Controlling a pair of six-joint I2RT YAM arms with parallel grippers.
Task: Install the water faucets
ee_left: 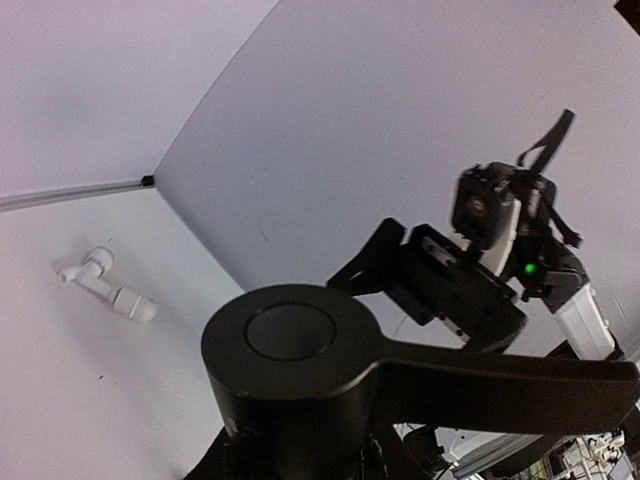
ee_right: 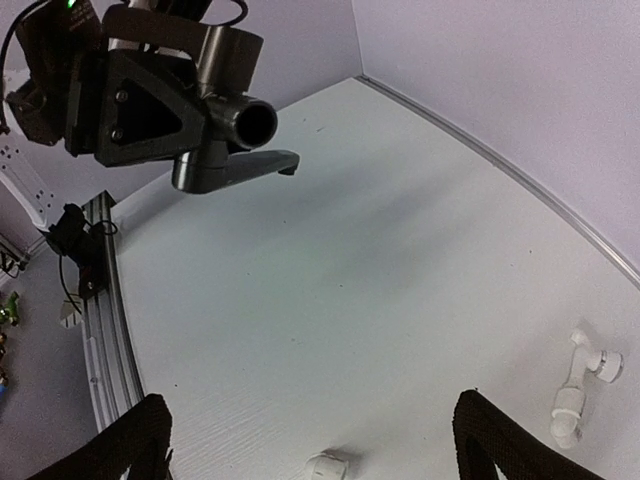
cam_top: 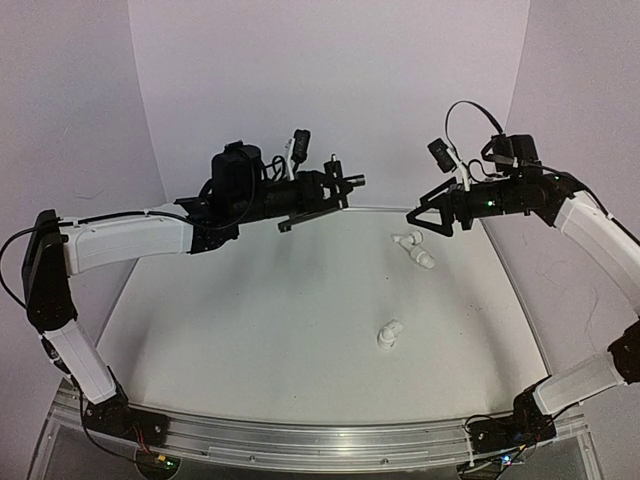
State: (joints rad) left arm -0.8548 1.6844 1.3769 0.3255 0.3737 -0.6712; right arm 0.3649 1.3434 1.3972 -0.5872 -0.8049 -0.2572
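Nothing is installed yet, as far as the views show. On the left, the left gripper [cam_top: 318, 192] is clamped on the dark grey faucet [ee_left: 300, 350] and holds it in the air above the far part of the table [cam_top: 250, 320]. The open end of the faucet's short body points across toward the other arm.

Further right, the white fittings lie loose on the table. The near fitting [cam_top: 389, 335] sits alone right of centre. The far fitting [cam_top: 413, 248] lies closer to the back wall, and it is hard to tell whether it is 1 piece or 2 touching ones. Neither touches the faucet, so picking up a fitting and joining it to the body is probably all left to do.

The left arm reaches forward and inward, with its forearm about level and its wrist raised. The right arm mirrors it, elbow bent and wrist high. The right gripper [cam_top: 425, 220] faces the faucet's open end, near it but apart. Its jaws are spread wide and hold nothing.
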